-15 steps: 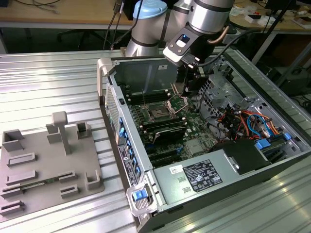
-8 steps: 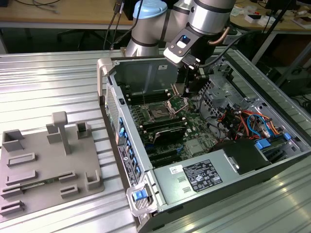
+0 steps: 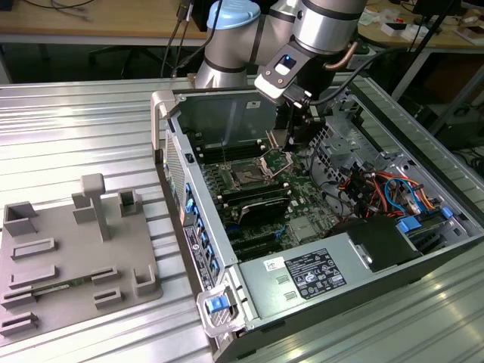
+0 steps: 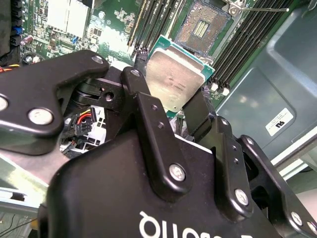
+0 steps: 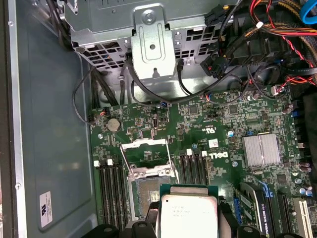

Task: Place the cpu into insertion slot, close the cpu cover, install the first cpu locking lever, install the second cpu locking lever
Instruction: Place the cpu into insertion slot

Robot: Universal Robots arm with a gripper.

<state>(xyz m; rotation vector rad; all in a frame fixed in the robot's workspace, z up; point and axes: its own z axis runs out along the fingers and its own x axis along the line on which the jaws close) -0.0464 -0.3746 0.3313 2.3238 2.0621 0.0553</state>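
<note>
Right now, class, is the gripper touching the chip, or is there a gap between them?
Touching. In the second wrist view the gripper clamps the chip: its black fingers press on opposite edges, no gap showing.

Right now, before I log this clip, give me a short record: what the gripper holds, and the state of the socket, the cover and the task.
gripper: shut on the chip
chip: held over the green board, not in the socket
socket: empty, contacts showing
cover: swung open, off the socket
progress: chip not yet placed, cover not yet closed
</note>
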